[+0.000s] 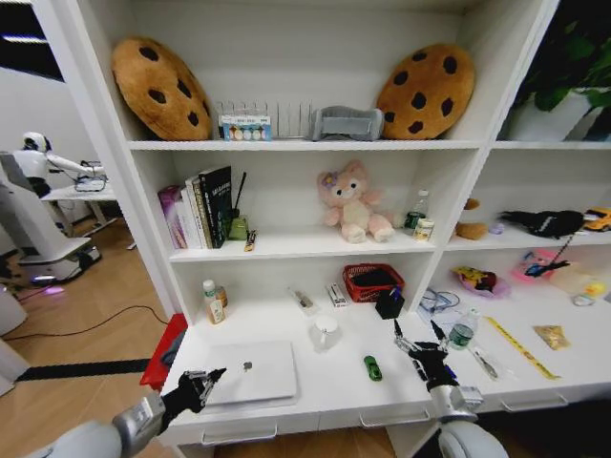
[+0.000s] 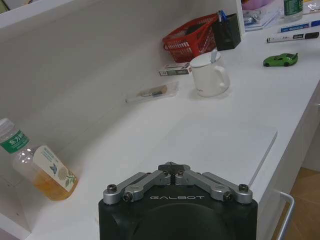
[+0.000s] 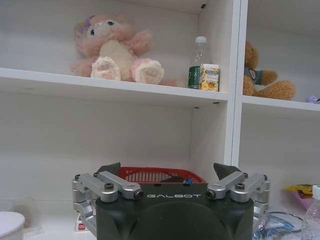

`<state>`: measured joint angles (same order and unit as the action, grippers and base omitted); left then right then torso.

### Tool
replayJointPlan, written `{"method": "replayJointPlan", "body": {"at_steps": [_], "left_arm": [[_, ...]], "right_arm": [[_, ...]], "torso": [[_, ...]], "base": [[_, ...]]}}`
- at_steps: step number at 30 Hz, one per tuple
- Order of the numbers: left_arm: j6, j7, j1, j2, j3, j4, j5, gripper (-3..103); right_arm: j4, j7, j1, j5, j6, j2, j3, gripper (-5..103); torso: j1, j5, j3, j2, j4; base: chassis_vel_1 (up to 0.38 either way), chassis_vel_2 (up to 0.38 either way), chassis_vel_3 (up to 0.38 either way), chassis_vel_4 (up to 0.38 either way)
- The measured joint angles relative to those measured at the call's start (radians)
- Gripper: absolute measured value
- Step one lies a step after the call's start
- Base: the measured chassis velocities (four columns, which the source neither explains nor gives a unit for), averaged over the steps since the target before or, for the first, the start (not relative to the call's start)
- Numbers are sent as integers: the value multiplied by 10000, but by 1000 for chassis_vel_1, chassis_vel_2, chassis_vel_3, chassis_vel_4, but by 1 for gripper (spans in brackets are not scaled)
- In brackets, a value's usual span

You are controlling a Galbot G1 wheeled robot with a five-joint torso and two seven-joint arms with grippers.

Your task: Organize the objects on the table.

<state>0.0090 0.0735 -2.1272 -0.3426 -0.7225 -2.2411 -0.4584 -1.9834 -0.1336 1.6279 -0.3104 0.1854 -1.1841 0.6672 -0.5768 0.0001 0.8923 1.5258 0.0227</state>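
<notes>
We see a smooth matt white table (image 1: pixel 334 386), a matt silver metal laptop (image 1: pixel 250 371), a glossy green toy car (image 2: pixel 280 60) and, at one o'clock, a red plastic mesh basket (image 1: pixel 372 282).

laptop (image 1: pixel 250 370) left on table (image 1: pixel 329 386), toy car (image 1: pixel 372 367) right of it

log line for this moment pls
left pincer: shut, at laptop front edge | right pincer: open, above table | toy car: untouched

My left gripper (image 1: pixel 212 379) hung near left with fingers pressed together, my right gripper (image 1: pixel 417 336) stood near right, fingers spread
</notes>
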Motion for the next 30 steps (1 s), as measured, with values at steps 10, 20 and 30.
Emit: {"method": "replayJointPlan", "body": {"at_steps": [10, 20, 30], "left_arm": [[-766, 618, 1182, -3456, -1050, 199, 129, 19], [-1053, 725, 1883, -6389, -2042, 533, -670, 52], [-1261, 702, 1827, -7190, -4202, 1188, -2351, 95]], "right_arm": [[-60, -15, 140, -11, -41, 399, -7, 100], [-105, -14, 236, -77, -23, 826, -37, 100], [-300, 114, 694, -194, 217, 1417, 74, 100]], "torso": [[0, -2, 0, 0, -1], [0, 0, 0, -1, -2], [-1, -1, 0, -1, 0]], "base": [[0, 0, 0, 0], [0, 0, 0, 0], [0, 0, 0, 0]]}}
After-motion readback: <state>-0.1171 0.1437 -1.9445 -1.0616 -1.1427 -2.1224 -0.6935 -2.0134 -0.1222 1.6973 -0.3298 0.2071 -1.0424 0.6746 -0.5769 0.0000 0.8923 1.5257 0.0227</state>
